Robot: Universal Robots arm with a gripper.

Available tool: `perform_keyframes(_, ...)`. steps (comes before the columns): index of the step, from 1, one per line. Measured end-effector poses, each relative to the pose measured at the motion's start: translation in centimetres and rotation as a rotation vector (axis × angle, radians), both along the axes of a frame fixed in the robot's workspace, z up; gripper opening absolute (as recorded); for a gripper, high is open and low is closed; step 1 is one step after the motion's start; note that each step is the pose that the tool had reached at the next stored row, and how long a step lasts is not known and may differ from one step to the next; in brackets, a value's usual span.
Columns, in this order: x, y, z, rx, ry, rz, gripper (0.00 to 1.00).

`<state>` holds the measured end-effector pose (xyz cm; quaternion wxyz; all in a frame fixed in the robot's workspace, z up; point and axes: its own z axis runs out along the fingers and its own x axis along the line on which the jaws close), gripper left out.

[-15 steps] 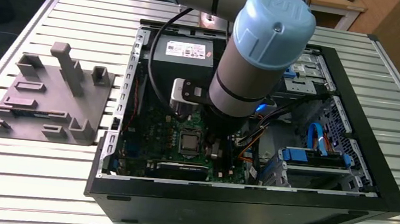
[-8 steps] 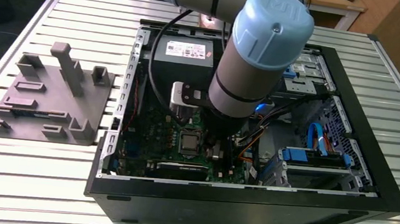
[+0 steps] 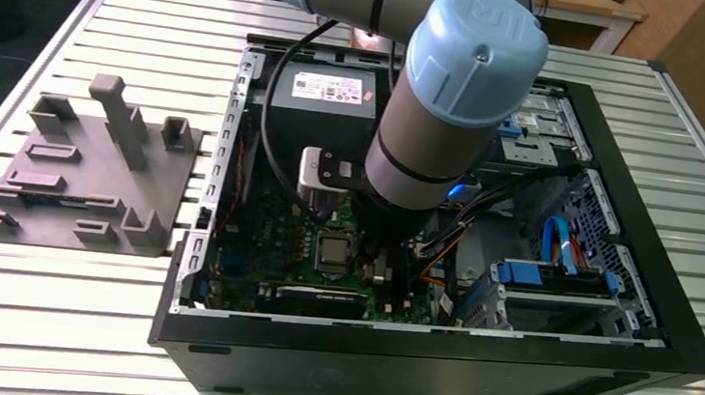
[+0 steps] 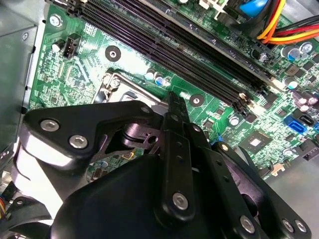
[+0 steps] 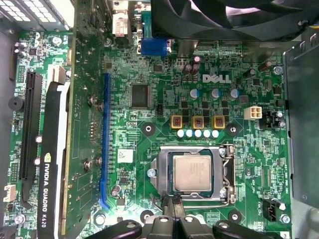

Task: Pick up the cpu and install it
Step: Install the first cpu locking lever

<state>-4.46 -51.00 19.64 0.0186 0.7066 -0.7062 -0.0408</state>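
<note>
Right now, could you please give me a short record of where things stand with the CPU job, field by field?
cpu: silvery square chip lying flat within the socket frame on the motherboard, seen in the first wrist view
claw: black claw beside the socket's edge, not holding the cpu
claw fingers: drawn together at the tips, nothing between them
socket frame: metal bracket around the chip
motherboard: green board inside the open computer case
arm: reaches down into the case in the exterior view
</note>
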Motion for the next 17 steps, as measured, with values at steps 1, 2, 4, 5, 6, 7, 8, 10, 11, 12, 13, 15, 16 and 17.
perform_keyframes(1, -0.01, -0.01, -0.03, 0.0003, -0.002, 0.001, 0.1)
perform_keyframes(2, -0.03, -0.02, -0.07, 0.0004, -0.004, 0.001, 0.1)
perform_keyframes(4, -0.07, -0.05, -0.18, 0.0002, -0.0069, 0.002, 0.1)
perform_keyframes(5, -0.12, -0.07, -0.28, 0.0002, -0.0083, 0.003, 0.1)
perform_keyframes(6, -0.16, -0.08, -0.39, 0.0001, -0.0093, 0.003, 0.1)
perform_keyframes(7, -0.21, -0.09, -0.51, -0.0002, -0.0102, 0.003, 0.1)
perform_keyframes(8, -0.25, -0.11, -0.61, -0.0006, -0.0106, 0.004, 0.1)
perform_keyframes(10, -0.3, -0.16, -0.74, -0.0004, -0.0119, 0.005, 0.1)
perform_keyframes(11, -0.3, -0.16, -0.79, 0.0, -0.0128, 0.006, 0.1)
perform_keyframes(12, -0.3, -0.16, -0.81, 0.0002, -0.0134, 0.006, 0.1)
perform_keyframes(13, -0.3, -0.15, -0.82, 0.0004, -0.0141, 0.006, 0.1)
perform_keyframes(15, -0.3, -0.15, -0.83, 0.0006, -0.0145, 0.006, 0.1)
perform_keyframes(16, -0.3, -0.15, -0.82, 0.0005, -0.0146, 0.006, 0.1)
perform_keyframes(17, -0.3, -0.15, -0.82, 0.0005, -0.0148, 0.006, 0.1)
